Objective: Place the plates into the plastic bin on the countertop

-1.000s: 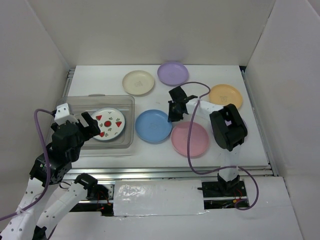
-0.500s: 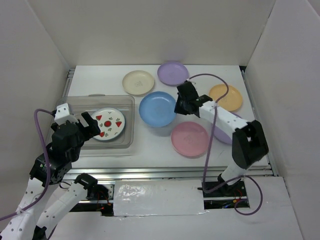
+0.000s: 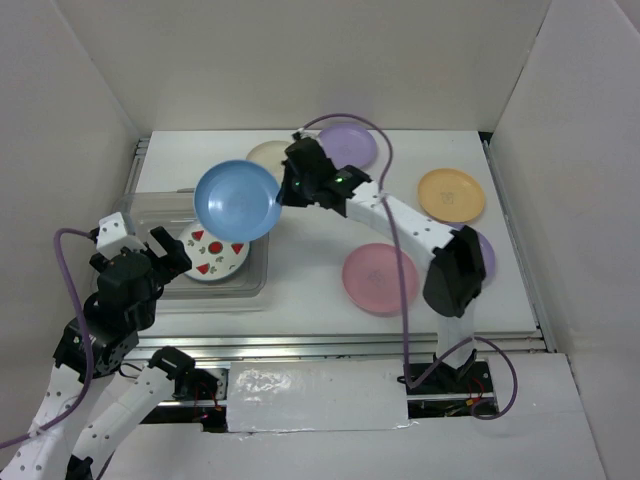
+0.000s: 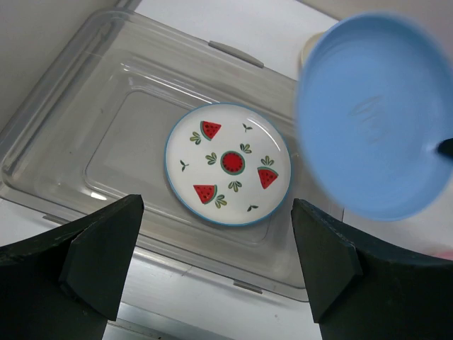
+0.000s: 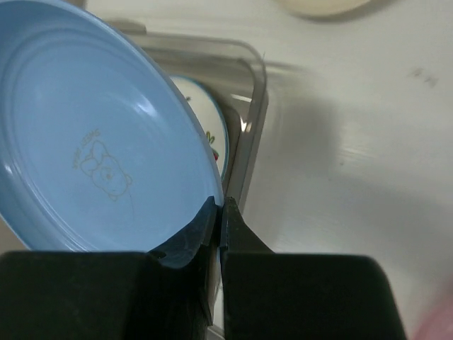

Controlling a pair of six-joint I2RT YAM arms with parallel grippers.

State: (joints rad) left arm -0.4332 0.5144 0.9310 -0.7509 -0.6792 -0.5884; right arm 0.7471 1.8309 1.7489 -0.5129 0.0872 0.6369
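Observation:
My right gripper (image 3: 284, 190) is shut on the rim of the blue plate (image 3: 237, 198) and holds it tilted in the air over the right end of the clear plastic bin (image 3: 146, 203). In the right wrist view the fingers (image 5: 221, 212) pinch the blue plate (image 5: 92, 142) above the bin's rim (image 5: 256, 120). The white plate with red prints (image 3: 213, 254) lies flat in the bin, also seen from the left wrist (image 4: 228, 164). My left gripper (image 3: 168, 250) is open and empty above the bin's near edge (image 4: 216, 212).
On the white countertop lie a cream plate (image 3: 268, 152), a lilac plate (image 3: 350, 142), an orange plate (image 3: 451, 194) and a pink plate (image 3: 379, 278). A second lilac plate (image 3: 485, 245) is mostly hidden behind the right arm. White walls enclose the table.
My right gripper has lifted the blue plate off the table and carried it left to above the bin's right end. My left arm has drawn back slightly.

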